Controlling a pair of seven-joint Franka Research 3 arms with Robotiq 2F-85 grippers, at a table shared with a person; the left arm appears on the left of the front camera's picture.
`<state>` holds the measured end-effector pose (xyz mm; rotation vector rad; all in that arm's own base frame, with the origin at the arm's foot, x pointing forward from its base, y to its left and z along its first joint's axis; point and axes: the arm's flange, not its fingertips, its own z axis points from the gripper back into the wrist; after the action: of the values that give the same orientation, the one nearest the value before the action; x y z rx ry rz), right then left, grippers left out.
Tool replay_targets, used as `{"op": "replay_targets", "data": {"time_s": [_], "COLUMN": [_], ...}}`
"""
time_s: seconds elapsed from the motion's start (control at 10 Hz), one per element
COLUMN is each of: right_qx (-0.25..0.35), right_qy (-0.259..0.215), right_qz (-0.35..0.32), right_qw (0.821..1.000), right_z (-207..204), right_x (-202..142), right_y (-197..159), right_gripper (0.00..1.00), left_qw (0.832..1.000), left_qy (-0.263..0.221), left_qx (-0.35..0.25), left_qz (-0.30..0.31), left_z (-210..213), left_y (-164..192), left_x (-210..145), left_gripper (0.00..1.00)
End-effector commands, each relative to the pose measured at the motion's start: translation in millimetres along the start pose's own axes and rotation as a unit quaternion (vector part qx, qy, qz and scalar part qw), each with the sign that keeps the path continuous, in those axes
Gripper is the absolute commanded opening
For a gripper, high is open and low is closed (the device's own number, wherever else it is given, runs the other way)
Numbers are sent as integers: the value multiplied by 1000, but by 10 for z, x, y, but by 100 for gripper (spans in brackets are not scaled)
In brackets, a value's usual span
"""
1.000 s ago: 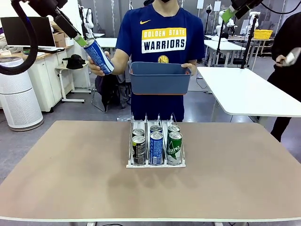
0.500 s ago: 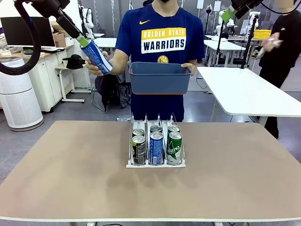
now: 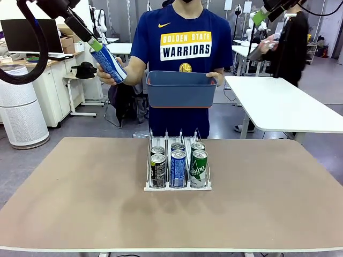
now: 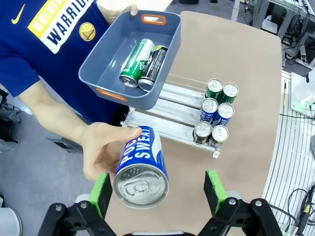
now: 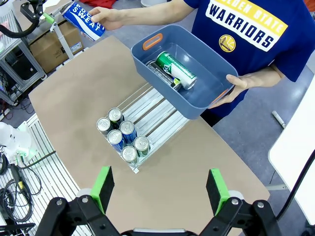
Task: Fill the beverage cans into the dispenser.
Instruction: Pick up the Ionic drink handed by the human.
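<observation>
A person's hand [image 4: 101, 152] holds a blue-and-white beverage can [image 4: 141, 169] out between the green pads of my open left gripper [image 4: 157, 191], its top close to the left pad [image 4: 102, 191]. In the front view that can [image 3: 111, 64] hangs high at the left, by my left gripper [image 3: 94, 45]. The dispenser [image 3: 177, 184] stands mid-table with several cans [image 3: 178, 160], two per lane. My right gripper [image 5: 160, 189] is open and holds nothing, high above the table; the front view has it [image 3: 260, 16] at the top right.
The person's other hand holds a blue bin [image 3: 182, 88] above the table's far edge, with a green can [image 5: 176, 70] and a dark can [image 4: 152, 69] lying inside. Another person [image 3: 286, 48] stands by a white table [image 3: 284, 107] at the back right.
The hand with the blue-and-white can has stayed almost in place, as has my left gripper. The person in the background has walked left, behind the white table.
</observation>
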<state>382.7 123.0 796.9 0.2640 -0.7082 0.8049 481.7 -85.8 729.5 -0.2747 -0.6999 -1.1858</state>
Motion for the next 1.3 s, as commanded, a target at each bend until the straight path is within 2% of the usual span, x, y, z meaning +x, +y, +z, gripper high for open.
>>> {"op": "replay_targets", "data": {"time_s": [0.0, 0.6, 1.2], "right_qx": [8, 8, 8], "right_qy": [-5, -5, -5], "right_qz": [-7, -7, -7], "right_qw": [1000, 1000, 1000], "right_z": [-7, -7, -7], "right_x": [1, 1, 1], "right_y": [5, 5, 5], "right_gripper": [100, 100, 100], "left_qw": [1000, 999, 999], "left_qy": [-8, -10, -1], "left_qx": [-30, -50, -42], "left_qz": [-5, -1, -2], "left_z": [-39, -156, -280], "left_y": [132, 253, 323], "left_x": [-30, -161, -198], "left_gripper": [100, 100, 100]}}
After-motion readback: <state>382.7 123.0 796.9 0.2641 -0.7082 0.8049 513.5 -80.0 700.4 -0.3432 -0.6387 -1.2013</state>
